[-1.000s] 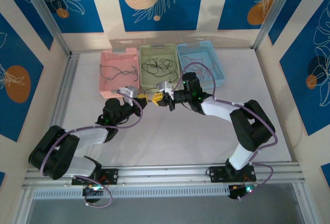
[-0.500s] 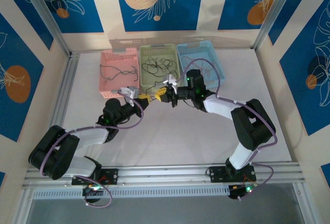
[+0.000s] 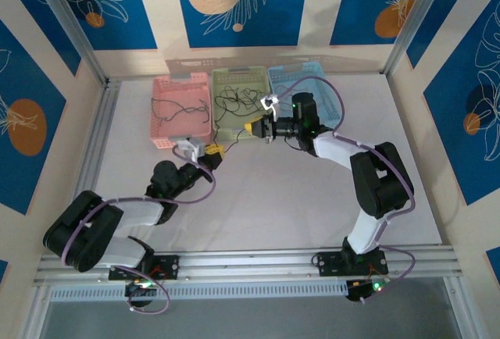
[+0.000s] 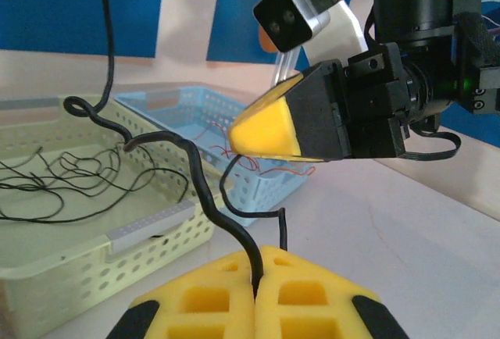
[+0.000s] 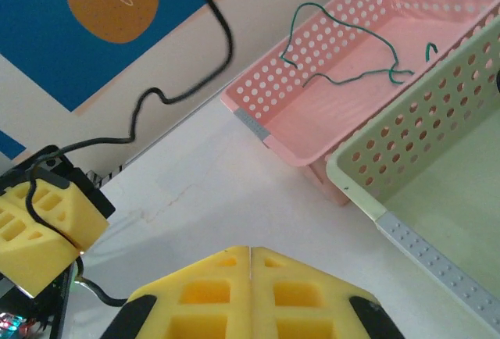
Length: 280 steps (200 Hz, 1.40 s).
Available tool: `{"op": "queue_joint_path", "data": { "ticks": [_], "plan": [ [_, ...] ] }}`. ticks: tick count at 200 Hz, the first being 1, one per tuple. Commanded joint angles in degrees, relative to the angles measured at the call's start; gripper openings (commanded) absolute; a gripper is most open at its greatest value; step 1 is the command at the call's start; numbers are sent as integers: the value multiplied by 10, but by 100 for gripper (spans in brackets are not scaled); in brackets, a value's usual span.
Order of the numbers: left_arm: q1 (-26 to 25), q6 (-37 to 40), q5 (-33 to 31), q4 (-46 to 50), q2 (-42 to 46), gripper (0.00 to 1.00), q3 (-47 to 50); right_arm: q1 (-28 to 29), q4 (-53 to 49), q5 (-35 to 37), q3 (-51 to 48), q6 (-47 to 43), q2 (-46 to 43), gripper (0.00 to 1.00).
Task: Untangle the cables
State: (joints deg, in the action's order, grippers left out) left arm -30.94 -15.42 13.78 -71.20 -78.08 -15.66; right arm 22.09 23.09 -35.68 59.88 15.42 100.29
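where the left gripper (image 4: 254, 308) pinches it between closed yellow pads, the black cable (image 4: 197, 175) climbs out and snakes up and to the left, its long axis roughly upright, with the free end pointing up above the green basket (image 4: 148, 226). that basket holds loose black cables (image 4: 70, 175). the blue basket (image 4: 258, 189) behind it holds thin red cables (image 4: 293, 173), and the pink basket (image 5: 258, 128) holds a green cable (image 5: 351, 81).

from above i see the left arm (image 3: 133, 214) lying low, reaching forward towards the gap between the pink and green baskets. the right arm (image 3: 367, 175) bends in leftward, its right gripper (image 4: 266, 128) at the green basket's near edge. its pads are pressed together; i can't tell whether they pinch anything.
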Motion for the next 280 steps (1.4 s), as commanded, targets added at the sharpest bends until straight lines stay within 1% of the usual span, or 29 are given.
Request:
{"op": "queue_joint_path", "data": {
  "ticks": [1,32,59,73,101,106,112,117,123,131,145,164,177,188,206,218,239,277,280],
  "plan": [
    [-7,20,-33,-93,3,0,25,-28,-31,106,27,35,10,0],
    [-8,29,-67,-91,12,0,28,-28,-63,119,44,41,18,0],
    [-7,36,-99,-79,30,0,32,-35,-95,151,52,49,20,0],
    [-7,39,-110,-71,40,0,32,-43,-74,146,41,66,16,0],
    [-7,40,-108,-27,65,0,19,-48,-20,122,16,76,-2,0],
    [-7,38,-108,-16,69,0,14,-47,-5,121,9,78,-7,8],
    [-8,37,-107,2,75,0,7,-45,15,127,-2,81,-16,24],
    [-8,36,-106,17,79,0,0,-45,29,138,-11,84,-24,36],
    [-7,36,-105,37,85,0,-9,-45,46,152,-25,88,-35,46],
    [-8,35,-106,62,91,0,-22,-45,70,176,-45,89,-51,53],
    [-8,30,-118,113,99,0,-49,-48,108,220,-80,88,-77,58],
    [-7,35,-120,203,95,0,-108,-58,138,278,-115,89,-106,59],
    [-7,32,-134,263,82,0,-155,-66,142,320,-133,95,-122,59],
    [-6,33,-145,311,64,0,-199,-75,140,351,-143,102,-131,59],
    [-4,36,-149,378,16,0,-276,-87,144,378,-158,116,-142,59],
    [-2,39,-146,423,-23,0,-334,-94,144,383,-162,125,-145,59],
    [6,40,-138,473,-93,0,-421,-99,145,372,-161,131,-142,59],
    [34,7,-98,548,-224,0,-556,-101,147,366,-163,133,-143,58],
    [36,6,-94,554,-234,4,-565,-102,147,366,-163,132,-143,58]
  ]
}}
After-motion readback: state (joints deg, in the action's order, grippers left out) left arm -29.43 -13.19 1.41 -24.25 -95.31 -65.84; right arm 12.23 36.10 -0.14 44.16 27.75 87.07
